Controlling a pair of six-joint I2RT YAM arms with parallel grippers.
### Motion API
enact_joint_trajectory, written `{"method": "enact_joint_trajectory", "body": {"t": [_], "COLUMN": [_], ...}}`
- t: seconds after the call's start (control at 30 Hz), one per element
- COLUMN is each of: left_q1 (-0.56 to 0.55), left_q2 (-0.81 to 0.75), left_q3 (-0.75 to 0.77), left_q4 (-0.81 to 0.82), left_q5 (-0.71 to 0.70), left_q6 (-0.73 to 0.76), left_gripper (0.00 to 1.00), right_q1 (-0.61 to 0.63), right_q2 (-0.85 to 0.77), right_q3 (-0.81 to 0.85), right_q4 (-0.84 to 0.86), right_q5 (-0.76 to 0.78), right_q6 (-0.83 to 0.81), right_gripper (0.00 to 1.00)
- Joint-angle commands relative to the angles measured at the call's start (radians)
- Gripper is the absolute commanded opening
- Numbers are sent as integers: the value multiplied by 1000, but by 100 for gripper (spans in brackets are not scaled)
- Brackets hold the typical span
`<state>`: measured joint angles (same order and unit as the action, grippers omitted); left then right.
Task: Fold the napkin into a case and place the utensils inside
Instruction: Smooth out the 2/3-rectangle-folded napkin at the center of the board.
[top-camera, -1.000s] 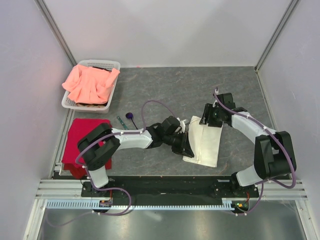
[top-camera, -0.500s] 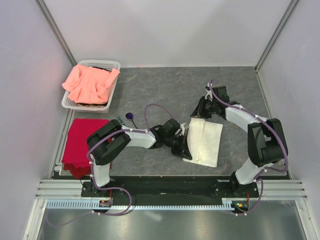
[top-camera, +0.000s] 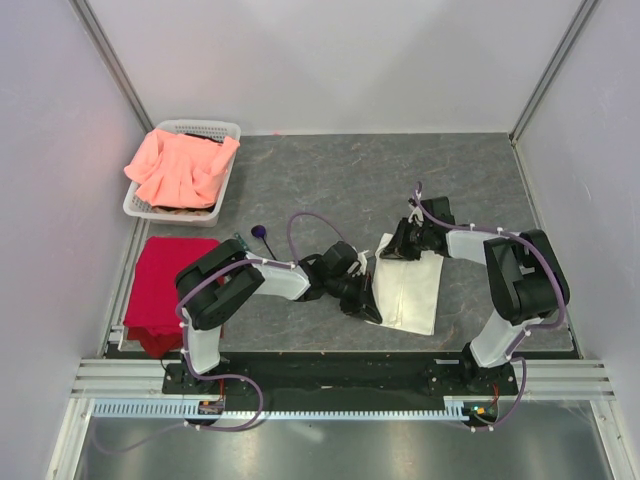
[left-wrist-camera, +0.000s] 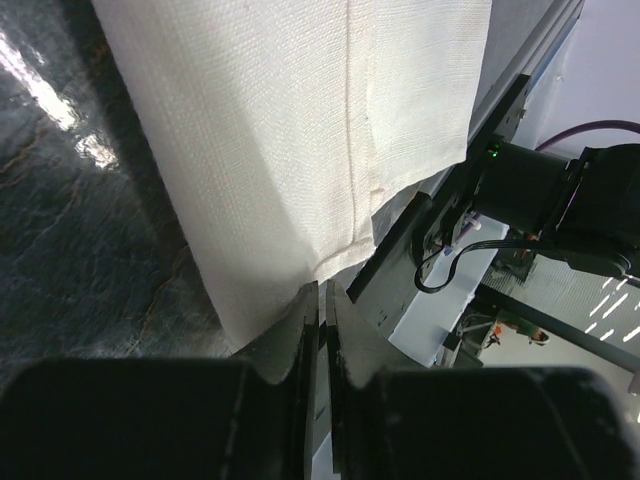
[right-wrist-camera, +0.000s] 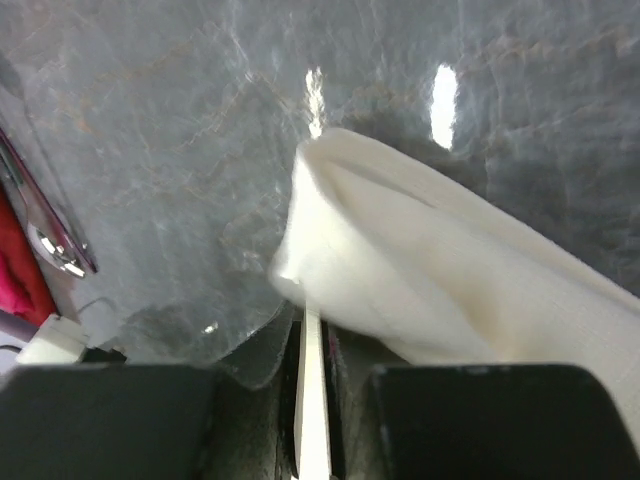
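Napkin (top-camera: 412, 290), a thin, plain cream-white cloth, lies on the dark grey marbled table (top-camera: 320, 180) just ahead of the arms, already doubled into a layered oblong; the left wrist view shows a stitched hem running along the upper layer. The left gripper (top-camera: 366, 300) is clenched on its near left corner, and the right gripper (top-camera: 394, 249) is pinched on its far left corner, a sliver of white cloth showing between the fingers. I judge the folding about midway: the napkin is not yet a narrow pouch, and this pair of grips looks set for another fold. The utensils (top-camera: 256, 236), slim pieces with dark purple handles, lie well apart to the left, outside the cloth, near a white slotted plastic basket (top-camera: 228, 130) holding a salmon-pink cloth (top-camera: 180, 165), and near a red cloth (top-camera: 160, 280). So loading them is still left to do. No brand, label or readable writing shows anywhere.
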<state>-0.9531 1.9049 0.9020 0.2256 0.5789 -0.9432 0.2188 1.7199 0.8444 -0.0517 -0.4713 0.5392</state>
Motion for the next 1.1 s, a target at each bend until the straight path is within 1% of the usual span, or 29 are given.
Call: {"method": "enact_joint_trajectory", "body": {"t": [0.0, 0.1, 0.23, 0.43, 0.5, 0.67, 0.8, 0.93, 1.07], "left_q1": [-3, -3, -1, -1, -3, -3, -1, -1, 5], "left_q2": [6, -3, -35, -73, -72, -58, -60, -61, -75], "left_q3": [-15, -23, -23, -2, 9, 38, 73, 83, 71], "left_q4": [47, 47, 37, 8, 1, -6, -40, -71, -78], "left_q5": [16, 21, 21, 16, 12, 12, 6, 1, -14], "left_q6": [-28, -31, -32, -32, -29, -34, -20, -2, 6], "left_gripper": [13, 13, 13, 13, 13, 13, 13, 13, 13], "right_q1": [-7, -13, -16, -15, -16, -16, -16, -18, -32], "right_q2": [15, 10, -22, -167, -178, -99, -19, 3, -14], "right_q3": [-83, -113, -93, 1, 42, 142, 182, 157, 63], "right_q4": [87, 116, 98, -37, -63, -83, -76, -71, -39], "right_q5": [22, 5, -20, -9, -10, -7, -7, 20, 63], "right_q6": [-42, -35, -27, -28, -28, -30, -38, -59, -77], "right_gripper": [15, 15, 15, 17, 18, 21, 21, 21, 21]}}
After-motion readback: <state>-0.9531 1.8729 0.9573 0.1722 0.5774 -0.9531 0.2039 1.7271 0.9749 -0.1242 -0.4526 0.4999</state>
